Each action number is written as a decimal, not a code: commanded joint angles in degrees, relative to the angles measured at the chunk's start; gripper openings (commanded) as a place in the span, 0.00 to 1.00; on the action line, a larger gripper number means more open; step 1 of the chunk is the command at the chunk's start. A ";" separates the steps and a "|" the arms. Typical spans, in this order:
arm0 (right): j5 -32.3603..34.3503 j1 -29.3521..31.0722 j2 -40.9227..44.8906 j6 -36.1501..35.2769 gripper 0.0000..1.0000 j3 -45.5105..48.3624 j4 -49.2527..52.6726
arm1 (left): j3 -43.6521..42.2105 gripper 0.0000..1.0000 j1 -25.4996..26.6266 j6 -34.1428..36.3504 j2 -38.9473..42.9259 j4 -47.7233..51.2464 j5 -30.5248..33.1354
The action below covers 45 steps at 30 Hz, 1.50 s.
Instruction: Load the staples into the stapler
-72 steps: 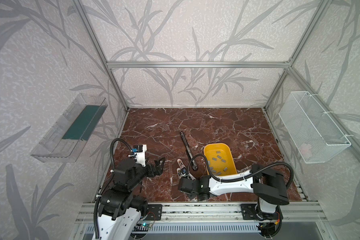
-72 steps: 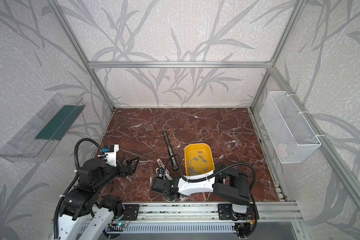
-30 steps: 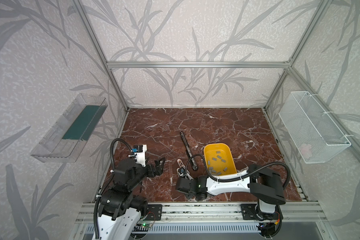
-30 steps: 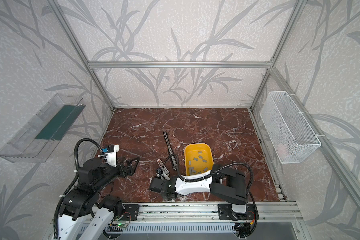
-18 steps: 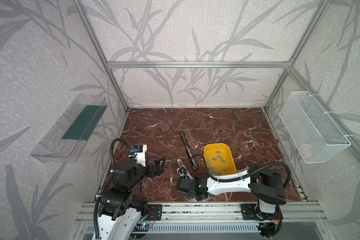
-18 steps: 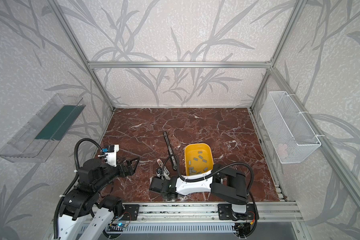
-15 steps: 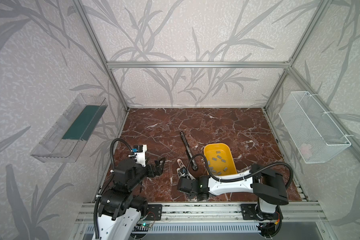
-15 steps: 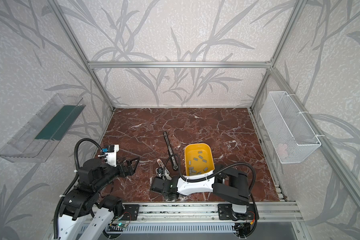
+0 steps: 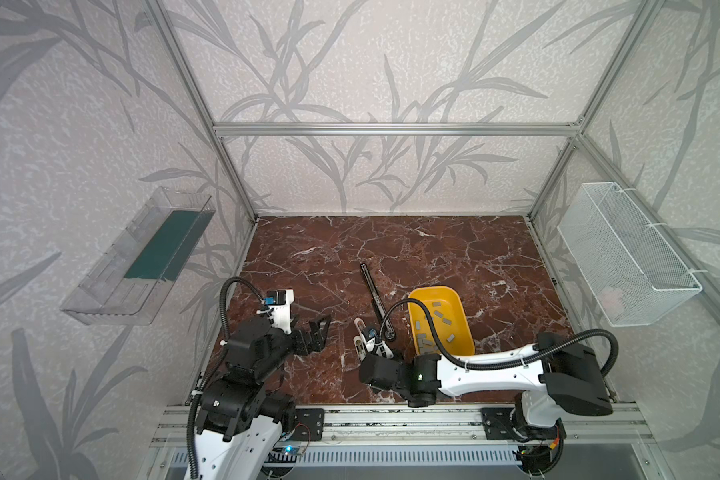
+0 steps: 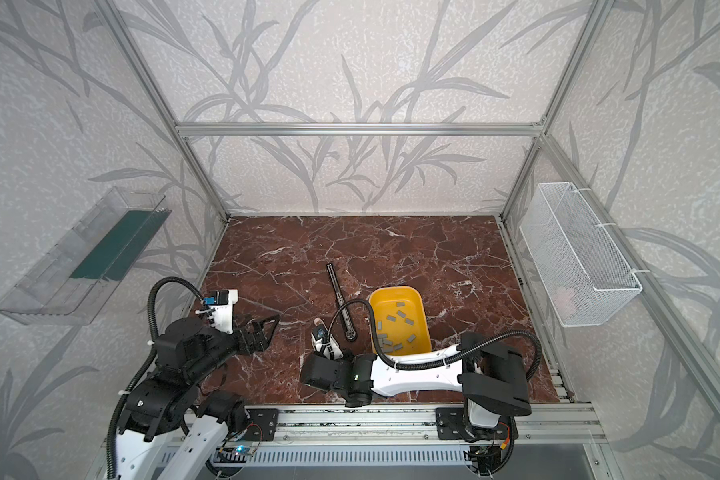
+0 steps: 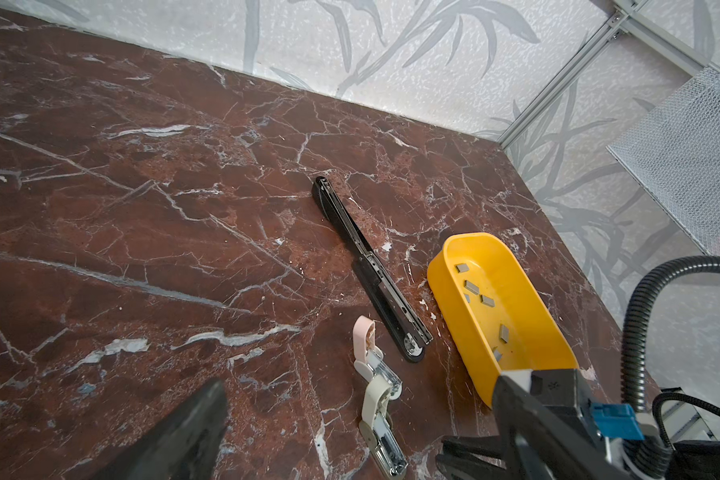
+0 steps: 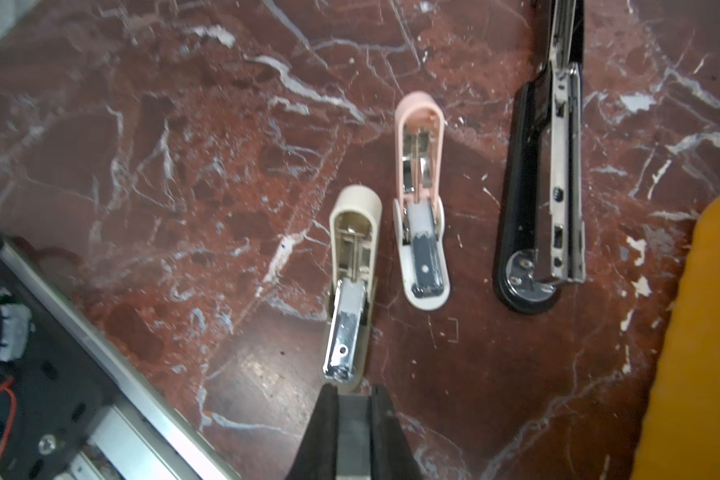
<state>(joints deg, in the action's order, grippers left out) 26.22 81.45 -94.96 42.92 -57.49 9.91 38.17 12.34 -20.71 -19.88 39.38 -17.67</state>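
Three staplers lie opened out on the marble floor: a beige stapler (image 12: 352,270), a pink stapler (image 12: 420,199) and a long black stapler (image 12: 549,166). My right gripper (image 12: 353,395) is shut on a grey strip of staples (image 12: 353,432), its tips just short of the beige stapler's metal channel end. In a top view the right gripper (image 9: 376,353) hovers low over the small staplers. More staples (image 9: 435,320) lie loose in the yellow tray (image 9: 433,289). My left gripper (image 9: 319,332) stands open and empty, well left of the staplers.
A clear wall bin (image 9: 142,257) hangs on the left wall and a white wire basket (image 9: 624,257) on the right. The aluminium front rail (image 9: 391,419) runs close behind the right gripper. The right arm's cable (image 9: 416,316) arcs over the yellow tray.
The right gripper rose a little beside the small staplers, now shut on the strip. The left arm has not moved.
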 commanded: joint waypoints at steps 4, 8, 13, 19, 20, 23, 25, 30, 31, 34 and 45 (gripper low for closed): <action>3.65 0.63 -6.97 2.29 0.09 -4.52 -3.59 | -0.29 0.99 0.49 -0.99 1.01 -0.03 0.00; 5.14 0.79 -8.94 3.39 0.09 -5.04 -4.14 | -0.29 0.99 0.67 -1.00 1.38 0.00 0.04; 6.88 1.28 -9.52 5.36 0.09 -4.42 -5.11 | -0.20 0.99 0.67 -0.93 1.49 0.13 0.31; 10.96 2.34 -10.20 8.01 0.10 -3.55 -6.97 | -0.20 0.99 0.85 -1.07 1.58 0.25 0.60; 11.44 2.46 -10.25 8.08 0.10 -3.62 -6.93 | -0.21 0.99 0.85 -1.08 1.59 0.26 0.58; 13.22 2.94 -10.49 8.24 0.10 -3.80 -6.33 | -0.20 0.99 0.85 -1.04 1.68 0.23 0.71; 13.23 3.00 -10.64 8.14 0.09 -3.49 -6.89 | -0.21 0.99 0.85 -1.08 1.62 0.23 0.61; 12.40 3.00 -11.06 6.22 0.09 -2.44 -9.41 | -0.21 0.99 1.02 -1.08 1.72 0.33 0.88; 12.24 2.84 -11.08 6.11 0.09 -2.12 -9.90 | -0.21 0.99 1.10 -1.09 1.80 0.27 1.01; 11.93 2.82 -11.18 6.22 0.09 -1.72 -9.95 | -0.16 0.99 1.21 -1.13 1.79 0.38 1.10; 11.38 2.31 -12.13 6.45 0.09 -1.39 -9.35 | -0.12 0.99 1.46 -1.25 1.92 0.55 1.67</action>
<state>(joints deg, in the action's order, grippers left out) 36.97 83.92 -105.95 49.45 -59.37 1.04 38.13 13.52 -21.21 -18.35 39.40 -16.78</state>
